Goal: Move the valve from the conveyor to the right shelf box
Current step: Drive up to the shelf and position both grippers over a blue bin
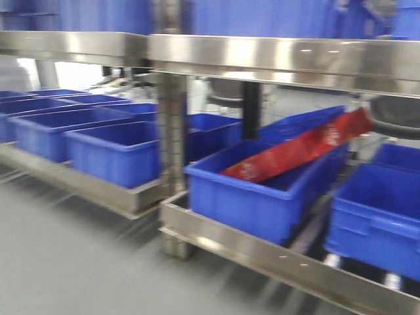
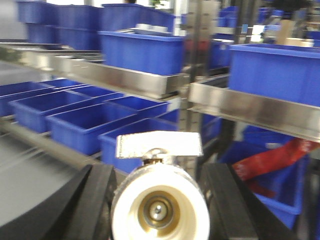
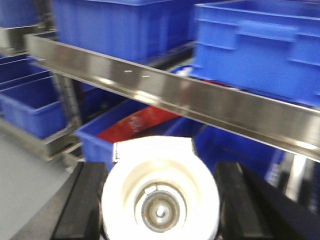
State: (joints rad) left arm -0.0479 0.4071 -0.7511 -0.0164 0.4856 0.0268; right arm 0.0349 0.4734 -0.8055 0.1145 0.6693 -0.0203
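1. Between the fingers of the left gripper point(image 2: 159, 200), the left valve point(image 2: 160, 210) is pinched by its white body. The right gripper point(image 3: 160, 200) clamps the right valve point(image 3: 160, 192) likewise. The conveyor is not in view.
2. The steel shelf rail point(image 3: 200, 102) is well beyond the right valve, so a raised approach could knock it loose.
3. The blue box point(image 1: 243, 203) below already holds a red bag point(image 1: 295, 151), so a dropped valve may bounce out.

Front view facing shelves point(image 1: 262, 59), wrist views nearer
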